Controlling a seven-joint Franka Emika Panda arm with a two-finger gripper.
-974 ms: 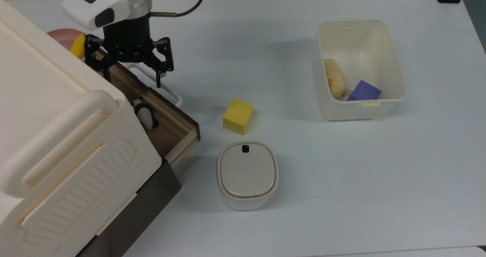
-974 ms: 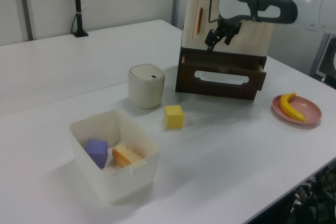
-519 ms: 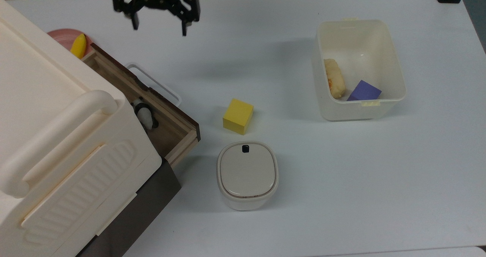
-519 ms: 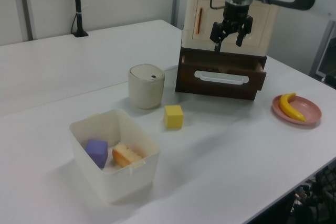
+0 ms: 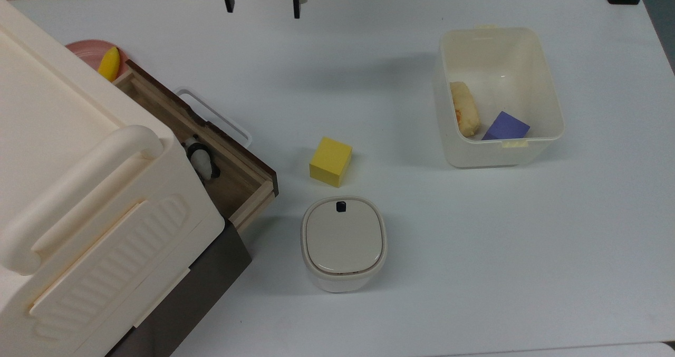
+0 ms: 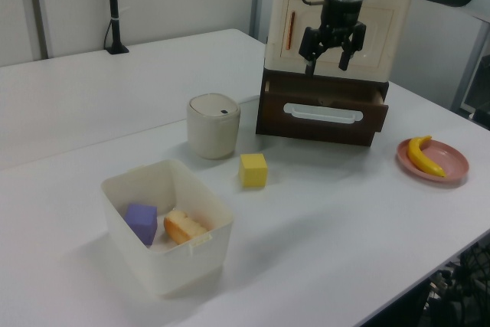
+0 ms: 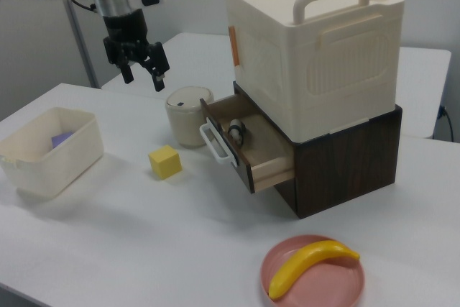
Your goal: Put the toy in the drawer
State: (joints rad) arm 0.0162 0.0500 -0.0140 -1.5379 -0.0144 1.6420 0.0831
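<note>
- One toy [image 5: 200, 158], a small black-and-white panda figure, lies inside the drawer [image 5: 232, 175]; the right view shows it near the drawer's front.
- One drawer, pulled out, with a brown wooden floor, a dark front and one white loop handle [image 7: 214, 141]. It sits under one large cream cabinet [image 5: 79, 188] that carries a carry handle on top.
- One gripper [image 6: 327, 59], black, hangs in the air with nothing between its two fingers, which stand spread apart. In the left view it hangs above the drawer front; in the top view it is at the upper edge [image 5: 262, 1], well apart from the toy.
- One yellow cube [image 5: 330, 161] rests on the bench [image 5: 422, 241], near the drawer's corner and just beside the lidded pot.
- One cream lidded pot [image 5: 343, 242], closed, with a small dark mark on its lid, stands near the drawer's end.
- One open-top cream bin [image 5: 546, 83] stands well apart, toward the top view's right. It holds two things: one purple block [image 5: 505, 126] and one piece of bread-like food [image 5: 464, 108], side by side.
- One pink plate [image 7: 287, 278] lies on the bench in the right view's foreground, with one banana [image 7: 310, 264] on it.
- One dark stand [image 6: 115, 13] stands upright at the far edge of the bench in the left view.
</note>
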